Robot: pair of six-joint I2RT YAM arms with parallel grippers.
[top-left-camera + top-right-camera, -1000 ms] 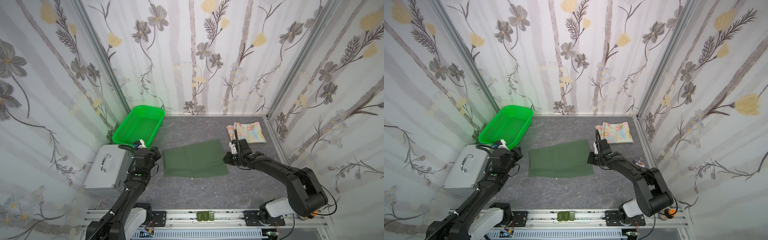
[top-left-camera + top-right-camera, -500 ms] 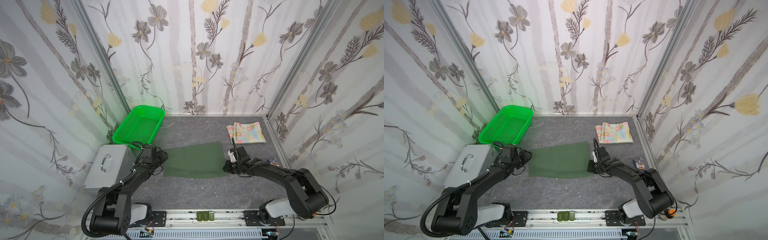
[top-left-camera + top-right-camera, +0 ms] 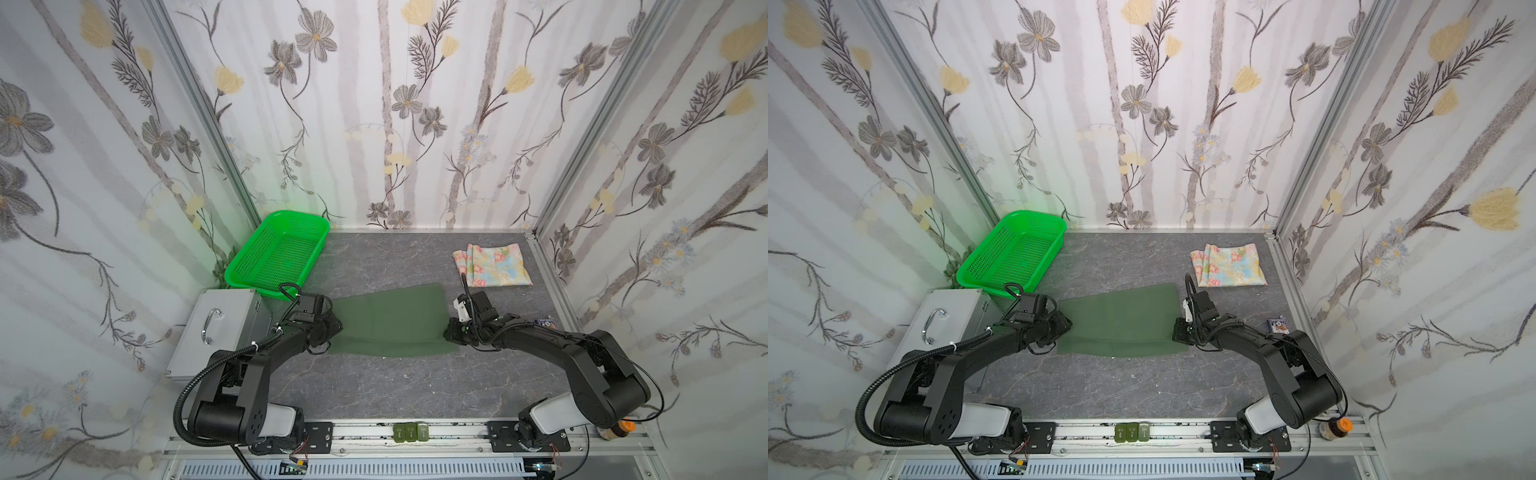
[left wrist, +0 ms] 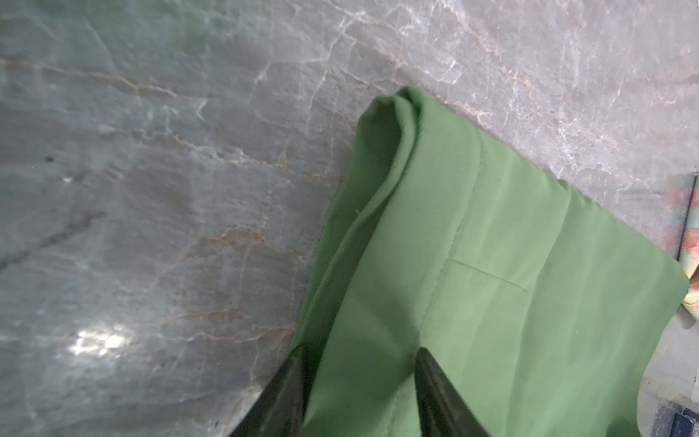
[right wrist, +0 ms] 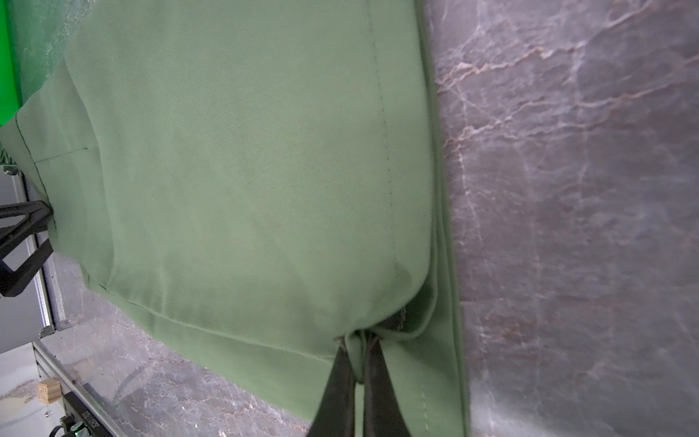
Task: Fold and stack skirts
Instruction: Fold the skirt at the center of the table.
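Observation:
The dark green skirt (image 3: 390,320) (image 3: 1121,324) lies folded flat mid-table in both top views. My left gripper (image 3: 334,328) (image 4: 359,352) is at its left edge, open, fingers apart over the cloth (image 4: 491,265). My right gripper (image 3: 449,332) (image 5: 357,336) is at the right edge, shut on a pinch of the green skirt's hem (image 5: 246,170). The left gripper's fingers (image 5: 22,234) show spread at the far edge in the right wrist view. The floral skirt (image 3: 492,264) (image 3: 1227,264) lies folded at the back right, apart from both grippers.
A bright green mesh basket (image 3: 278,253) stands at the back left. A silver case (image 3: 216,328) sits beside the left arm. A small card box (image 3: 546,322) lies near the right wall. Patterned walls close in three sides.
My left gripper has opened and let go of the green skirt's left edge. Both arms have come down low to the table; the right stays shut on the hem.

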